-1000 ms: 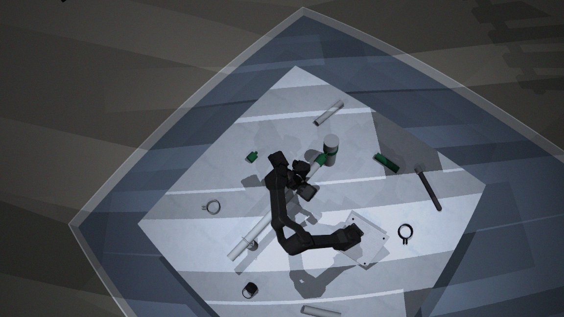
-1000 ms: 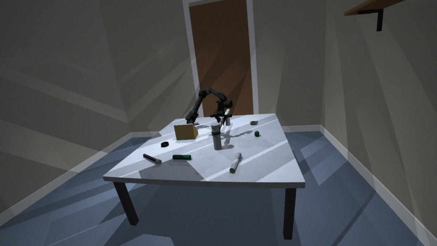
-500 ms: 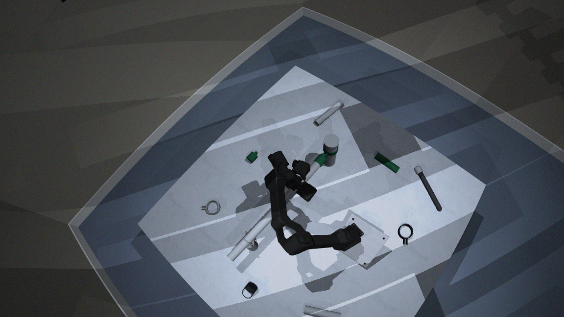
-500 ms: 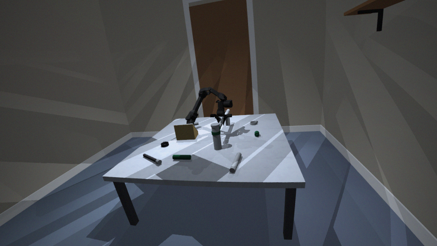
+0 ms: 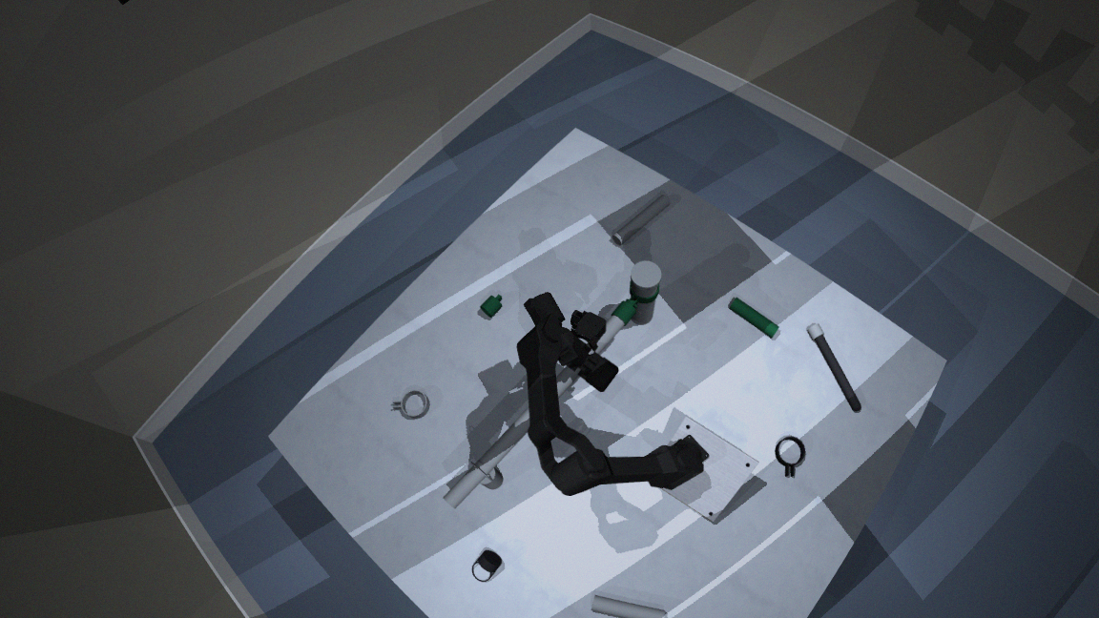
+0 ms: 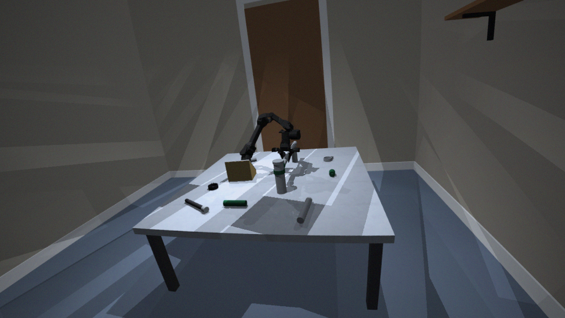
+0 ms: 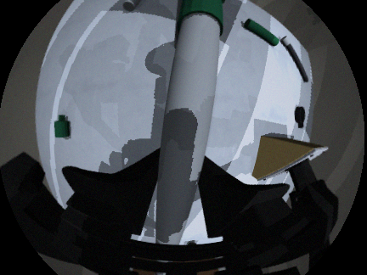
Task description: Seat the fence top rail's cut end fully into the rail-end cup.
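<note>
The grey top rail slopes across the table, passing through the loop cap on the short post. Its far end is inside the green rail-end cup; how deep it sits is hidden. The cup is at the green brace band, which is around the upper part of the upright big post, a little below its cap. My gripper is shut on the rail, one finger on each side, a short way back from the cup.
A loose grey tube lies beyond the post. A green tube and a dark rod lie to its right. A small green fitting lies left of the arm. A tilted plate stands near the arm base.
</note>
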### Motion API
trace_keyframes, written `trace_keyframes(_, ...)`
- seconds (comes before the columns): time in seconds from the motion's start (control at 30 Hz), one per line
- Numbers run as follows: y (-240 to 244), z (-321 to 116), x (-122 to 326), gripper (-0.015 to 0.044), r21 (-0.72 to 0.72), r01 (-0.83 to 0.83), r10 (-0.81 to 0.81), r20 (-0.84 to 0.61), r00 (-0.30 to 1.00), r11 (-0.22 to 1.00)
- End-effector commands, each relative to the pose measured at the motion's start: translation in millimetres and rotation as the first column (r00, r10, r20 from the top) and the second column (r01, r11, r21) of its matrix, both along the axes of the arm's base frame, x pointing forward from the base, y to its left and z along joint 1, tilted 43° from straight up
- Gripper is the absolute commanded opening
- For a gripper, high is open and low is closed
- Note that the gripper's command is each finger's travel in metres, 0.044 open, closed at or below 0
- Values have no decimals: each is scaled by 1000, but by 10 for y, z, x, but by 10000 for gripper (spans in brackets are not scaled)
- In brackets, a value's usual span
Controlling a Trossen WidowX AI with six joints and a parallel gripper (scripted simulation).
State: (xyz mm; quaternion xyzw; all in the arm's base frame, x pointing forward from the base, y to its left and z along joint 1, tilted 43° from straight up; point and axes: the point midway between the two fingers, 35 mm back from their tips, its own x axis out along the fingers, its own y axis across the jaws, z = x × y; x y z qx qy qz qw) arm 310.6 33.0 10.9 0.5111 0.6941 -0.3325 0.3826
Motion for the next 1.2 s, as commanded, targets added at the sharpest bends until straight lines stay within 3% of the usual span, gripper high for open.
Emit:
trace_keyframes(0.0, -62, -6, 27, 0, -8, 3, -3, 9, 1000, 1000)
trace_keyframes(1.17, -192, -85, 70, 0, -9, 3, -3, 9, 1000, 1000)
